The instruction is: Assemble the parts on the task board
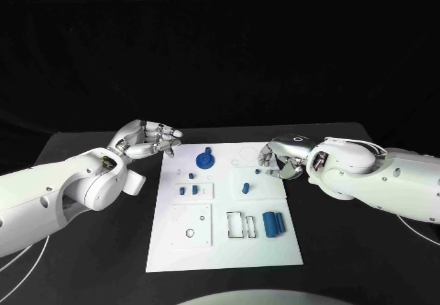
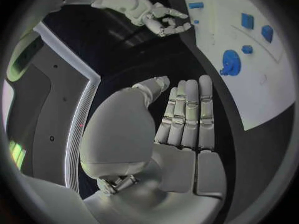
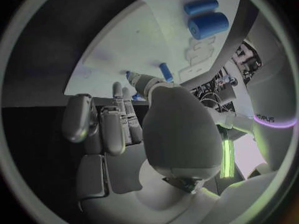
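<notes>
The white task board (image 1: pixel 224 248) lies in the middle of the table. On it are a round blue disc with a knob (image 1: pixel 207 158), several small blue pieces such as a peg (image 1: pixel 246 187), and two blue cylinders (image 1: pixel 274 223) side by side. My left hand (image 1: pixel 151 140) hovers by the board's far left corner, fingers apart, holding nothing. In the left wrist view its fingers (image 2: pixel 187 117) are straight, with the disc (image 2: pixel 231 63) beyond them. My right hand (image 1: pixel 280 159) hangs over the board's right edge, fingers loosely bent and empty. The right wrist view shows the right hand (image 3: pixel 118 119), the peg (image 3: pixel 165 71) and the cylinders (image 3: pixel 209 25).
Outlined recesses mark the board: a square plate with a hole (image 1: pixel 189 225) at the near left and a rectangular frame (image 1: pixel 241 224) beside the cylinders. Black table (image 1: pixel 91 254) surrounds the board on all sides.
</notes>
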Motion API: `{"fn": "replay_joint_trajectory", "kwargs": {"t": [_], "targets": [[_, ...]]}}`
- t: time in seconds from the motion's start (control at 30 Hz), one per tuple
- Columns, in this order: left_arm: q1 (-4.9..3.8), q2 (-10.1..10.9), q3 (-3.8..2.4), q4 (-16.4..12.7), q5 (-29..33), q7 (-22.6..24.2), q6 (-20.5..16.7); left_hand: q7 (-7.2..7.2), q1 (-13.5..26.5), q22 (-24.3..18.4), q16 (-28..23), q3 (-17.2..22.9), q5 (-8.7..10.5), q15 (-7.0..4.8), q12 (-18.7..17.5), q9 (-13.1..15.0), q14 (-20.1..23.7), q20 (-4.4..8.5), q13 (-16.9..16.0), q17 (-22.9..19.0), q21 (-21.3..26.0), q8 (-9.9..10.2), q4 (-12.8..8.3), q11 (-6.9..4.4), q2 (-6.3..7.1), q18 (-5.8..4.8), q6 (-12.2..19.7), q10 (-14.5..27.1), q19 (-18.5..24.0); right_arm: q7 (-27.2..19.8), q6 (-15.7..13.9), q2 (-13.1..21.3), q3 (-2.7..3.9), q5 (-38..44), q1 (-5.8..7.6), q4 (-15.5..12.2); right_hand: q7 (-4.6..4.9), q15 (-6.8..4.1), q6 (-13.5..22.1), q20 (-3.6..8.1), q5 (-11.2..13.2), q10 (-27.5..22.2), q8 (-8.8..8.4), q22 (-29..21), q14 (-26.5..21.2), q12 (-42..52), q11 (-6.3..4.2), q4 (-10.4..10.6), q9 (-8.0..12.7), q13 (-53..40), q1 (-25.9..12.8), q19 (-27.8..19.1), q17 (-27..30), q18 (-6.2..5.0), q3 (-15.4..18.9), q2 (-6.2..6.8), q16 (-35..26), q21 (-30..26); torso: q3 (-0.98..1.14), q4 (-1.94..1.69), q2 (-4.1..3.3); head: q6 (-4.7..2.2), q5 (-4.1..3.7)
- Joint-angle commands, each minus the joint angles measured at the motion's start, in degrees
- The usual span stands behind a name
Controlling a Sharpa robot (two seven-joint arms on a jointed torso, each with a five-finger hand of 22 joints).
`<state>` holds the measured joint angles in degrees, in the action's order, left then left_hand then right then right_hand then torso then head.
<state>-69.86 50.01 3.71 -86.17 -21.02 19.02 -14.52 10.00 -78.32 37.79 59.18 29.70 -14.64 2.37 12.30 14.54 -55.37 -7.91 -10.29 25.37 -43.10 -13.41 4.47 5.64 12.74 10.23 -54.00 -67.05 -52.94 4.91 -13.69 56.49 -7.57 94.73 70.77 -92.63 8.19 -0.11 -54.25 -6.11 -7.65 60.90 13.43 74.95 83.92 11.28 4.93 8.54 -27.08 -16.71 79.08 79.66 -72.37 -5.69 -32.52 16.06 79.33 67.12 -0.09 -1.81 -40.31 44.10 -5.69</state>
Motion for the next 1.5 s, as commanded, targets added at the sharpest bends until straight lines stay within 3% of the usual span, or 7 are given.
{"fn": "replay_joint_trajectory", "kwargs": {"t": [0.03,0.23,0.77,1.07,1.5], "targets": [[-0.02,0.3,-0.04,-0.9,12.7,6.6,1.8,-0.42,0.4,-0.2,-0.1,-0.4,0.06,-0.11,0.4,0.1,-0.3,-0.03,-0.1,-0.1,0.2,-0.4,0.0,0.12,-0.36,0.3,0.0,0.5,-0.7,4.2,0.8,-0.5,-0.03,8.0,-0.28,-0.4,0.46,0.53,0.0,0.01,0.2,-0.2,-0.64,3.7,2.7,-0.7,0.18,-0.3,0.2,0.7,-0.5,0.7,-0.7,1.16,0.2,0.04,0.6,1.1,-0.05,-0.12,0.0,0.02,-0.23],[-0.01,0.7,-0.04,-1.3,14.5,7.3,1.5,-0.34,0.0,-0.5,0.0,-0.7,-0.01,-0.14,0.7,0.1,-0.5,0.05,-0.2,-0.2,0.6,-0.4,-0.2,0.17,-0.57,0.32,-0.1,0.8,-1.2,4.7,-1.3,-1.5,-0.06,8.8,-0.57,-0.3,0.66,0.65,-0.1,-0.17,0.8,-0.1,-1.07,4.7,3.0,-1.3,0.4,-0.7,0.6,1.7,-0.3,1.4,-1.5,1.52,-0.2,-0.33,1.3,2.8,0.06,-0.26,-0.04,0.14,-0.28],[-0.02,1.1,-0.04,-1.3,15.3,6.5,1.0,-0.04,-0.8,-0.9,0.0,-1.0,-0.13,-0.12,1.1,0.1,-0.8,0.19,-0.3,-0.4,1.0,-0.4,-0.5,0.33,-0.94,0.32,-0.1,1.4,-2.1,4.6,-0.8,-4.0,-0.15,8.4,-2.0,2.0,0.52,0.67,-2.5,-0.29,2.7,2.9,-1.09,6.8,3.2,-2.0,0.25,-2.3,1.2,4.2,0.4,2.7,-2.7,2.08,-3.7,-2.69,2.6,6.0,0.19,-0.17,-0.02,0.59,0.34],[-0.03,1.2,-0.04,-1.1,15.3,6.1,0.7,0.02,-1.1,-0.9,0.0,-1.1,-0.16,-0.12,1.3,0.1,-0.9,0.24,-0.4,-0.5,1.0,-0.5,-0.7,0.36,-1.12,0.31,-0.2,1.5,-2.4,4.2,-0.9,-4.9,-0.15,8.0,-2.69,2.6,0.46,0.59,-3.1,-0.24,2.6,3.6,-0.93,7.1,3.2,-2.0,0.1,-2.8,1.2,4.6,0.3,2.9,-2.9,2.17,-4.3,-3.04,2.7,6.4,0.14,-0.12,-0.05,0.84,0.89],[-0.04,1.4,-0.04,-0.9,15.4,5.6,1.1,0.05,-1.4,-0.9,0.0,-1.1,-0.18,-0.12,1.4,0.1,-0.9,0.27,-0.5,-0.5,1.1,-0.5,-0.9,0.37,-1.18,0.31,-0.2,1.6,-2.5,4.3,-0.4,-5.8,-0.15,7.8,-2.94,3.1,0.29,0.4,-3.9,-0.11,2.3,4.8,-0.66,7.7,3.3,-2.0,-0.15,-3.7,1.1,4.9,0.4,3.2,-3.2,2.32,-4.9,-3.53,3.0,7.3,0.11,-0.12,-0.06,1.13,1.01]]}}
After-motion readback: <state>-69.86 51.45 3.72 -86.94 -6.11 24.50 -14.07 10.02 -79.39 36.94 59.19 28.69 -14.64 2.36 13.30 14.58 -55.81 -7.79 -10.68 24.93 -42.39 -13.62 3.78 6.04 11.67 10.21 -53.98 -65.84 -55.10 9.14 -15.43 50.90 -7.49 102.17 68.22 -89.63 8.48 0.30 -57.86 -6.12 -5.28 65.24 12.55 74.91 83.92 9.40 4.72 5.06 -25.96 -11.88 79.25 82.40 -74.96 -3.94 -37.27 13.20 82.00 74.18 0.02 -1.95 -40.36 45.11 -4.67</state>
